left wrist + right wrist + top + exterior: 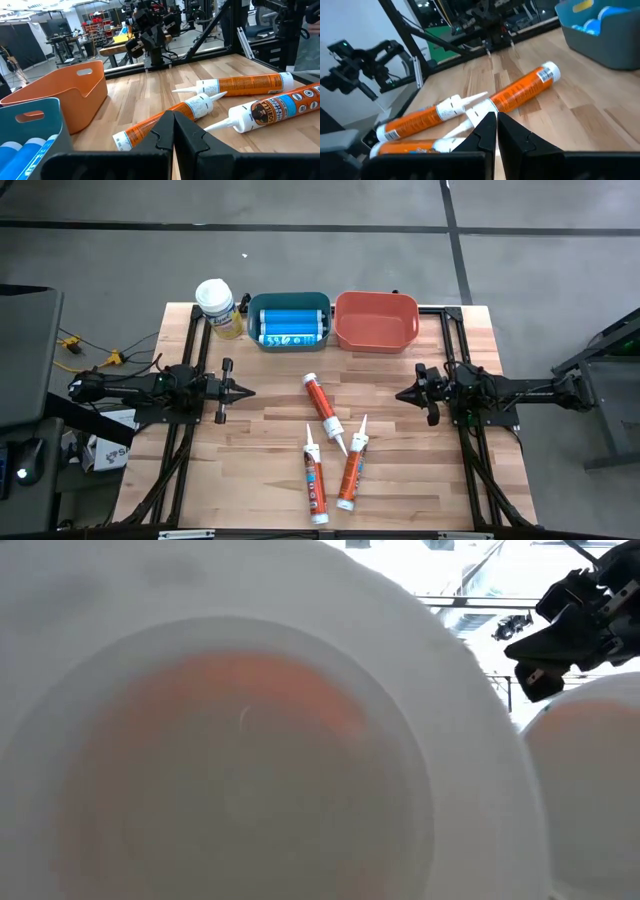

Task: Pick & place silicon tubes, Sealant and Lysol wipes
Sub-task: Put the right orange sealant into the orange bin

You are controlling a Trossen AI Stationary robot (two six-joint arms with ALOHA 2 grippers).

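High view first: two bins sit side by side along the upper edge of the bench (400,480). The teal bin (289,321), upper centre, holds blue tubes (290,325) lying lengthwise. The orange bin (376,321), just to its right, shows only its bare floor. The Lysol wipes (219,307) canister stands upright at the upper left, just beside the teal bin, white lid on top.

Three orange sealant tubes lie loose on the wood in the centre and lower centre of the frame. One tube (323,408) slants from upper left to lower right; below it a second tube (315,477) and a third tube (351,468) lie near each other, nozzles pointing up the frame.

Left gripper (247,391) hovers at mid-left, fingers pressed together, holding nothing, pointing toward the tubes. Right gripper (400,394) faces it from mid-right, fingers likewise together and empty. The slanting tube lies between the two tips.

Low view is almost wholly blocked by a pale blurred round shape with an orange centre, right against the lens.
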